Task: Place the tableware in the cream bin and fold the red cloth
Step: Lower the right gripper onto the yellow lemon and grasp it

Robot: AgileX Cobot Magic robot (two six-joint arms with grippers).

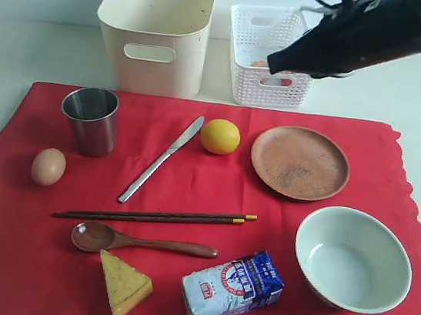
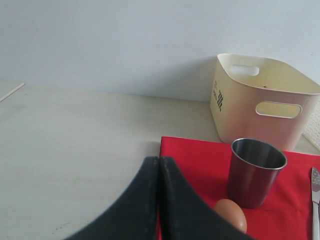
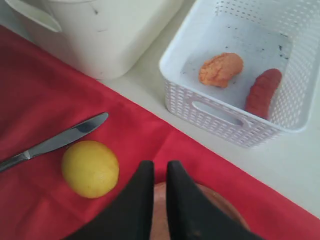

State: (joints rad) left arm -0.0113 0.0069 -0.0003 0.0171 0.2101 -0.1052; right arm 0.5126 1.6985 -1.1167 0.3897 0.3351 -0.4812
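One red cloth (image 1: 11, 255) lies flat and unfolded on the table, its scalloped edge on the right. Every place below is given from it.

Seven pieces of tableware lie on the cloth:
- one steel cup (image 1: 91, 120), upright, near its far left corner
- one knife (image 1: 161, 159), slanting across its far middle
- one brown plate (image 1: 300, 162), far right
- one pale green bowl (image 1: 353, 259), near right, close to the scalloped edge
- two chopsticks (image 1: 154, 216), side by side across its middle, yellow tips pointing right
- one wooden spoon (image 1: 141, 242), just nearer than the chopsticks, bowl end to the left

Four other things are on the cloth: one egg (image 1: 48, 166) at the left, one lemon (image 1: 220, 136) between knife and plate, one cheese wedge (image 1: 124, 286) and one milk carton (image 1: 232, 288) at the near edge.

Two containers stand off the cloth, just beyond its far edge: one cream bin (image 1: 118, 36) towards the left and one white basket (image 1: 266, 87) to the bin's right. The basket holds one orange lump (image 3: 220, 69) and one sausage (image 3: 262, 92).

The right gripper (image 3: 160, 167) hangs above the cloth's far edge, over the plate's rim. Its fingers are almost pressed together, with only a thin slit between them, and pinch nothing.

The left gripper (image 2: 159, 160) is held up, well back from the egg. Its fingers are pressed flat together and hold nothing.
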